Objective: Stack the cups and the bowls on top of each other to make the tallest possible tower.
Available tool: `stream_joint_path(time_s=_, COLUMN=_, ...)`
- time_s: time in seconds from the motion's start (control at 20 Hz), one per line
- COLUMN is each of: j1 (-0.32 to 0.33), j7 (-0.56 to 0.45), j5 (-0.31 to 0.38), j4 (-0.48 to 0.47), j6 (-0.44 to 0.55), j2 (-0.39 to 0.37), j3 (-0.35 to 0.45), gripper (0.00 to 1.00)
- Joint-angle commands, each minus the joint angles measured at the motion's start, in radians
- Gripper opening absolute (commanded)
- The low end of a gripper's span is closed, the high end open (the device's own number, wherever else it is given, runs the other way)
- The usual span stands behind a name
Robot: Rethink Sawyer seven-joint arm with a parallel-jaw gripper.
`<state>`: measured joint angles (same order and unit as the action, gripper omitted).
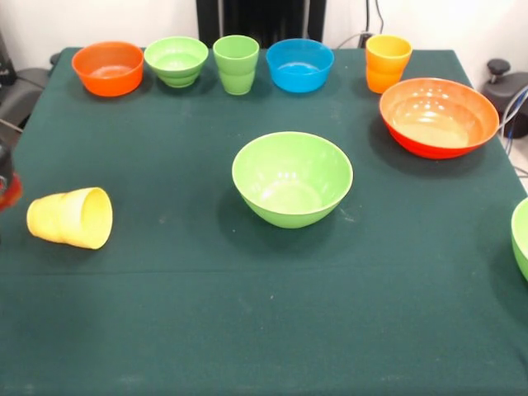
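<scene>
The dark green tablecloth (247, 330) covers the whole table and carries everything. Take the large light green bowl (292, 177) near the middle of the cloth as the landmark; it stands upright with its mouth open to the camera.

The large orange-red bowl (439, 116) sits upright to the right of it and farther back, well apart. A second large light green bowl (521, 238) shows only as a sliver at the right edge, to the right of the landmark and slightly nearer the camera.

Behind the landmark runs a row along the far side of the table. The small blue bowl (299, 64) stands almost straight behind it. The small orange bowl (108, 68) is far back-left, at the row's left end. The small light green bowl (176, 61) stands just right of that.

The light green cup (236, 64) stands upright back-left of the landmark, between the small green and blue bowls. The orange-yellow cup (387, 63) stands upright back-right, close behind the orange-red bowl. The yellow cup (71, 218) lies on its side far to the landmark's left, mouth turned right.

Part of the pincer shows at the far left edge, beside the yellow cup, but too little of it to tell its state or whether it holds anything.
</scene>
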<state>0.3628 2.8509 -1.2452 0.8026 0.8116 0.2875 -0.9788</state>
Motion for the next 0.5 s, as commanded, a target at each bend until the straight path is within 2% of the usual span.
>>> stream_joint_path(time_s=0.05, j1=0.136, j7=-0.344, j5=0.215, j4=-0.052, j6=0.028, j2=-0.059, j3=0.182, gripper=0.00)
stream_joint_path(time_s=0.15, j1=0.162, j7=-0.342, j5=0.248, j4=-0.087, j6=0.054, j2=-0.063, j3=0.188, gripper=0.00)
stream_joint_path(time_s=0.5, j1=0.197, j7=-0.345, j5=0.338, j4=-0.082, j6=0.088, j2=-0.120, j3=0.247, gripper=0.00)
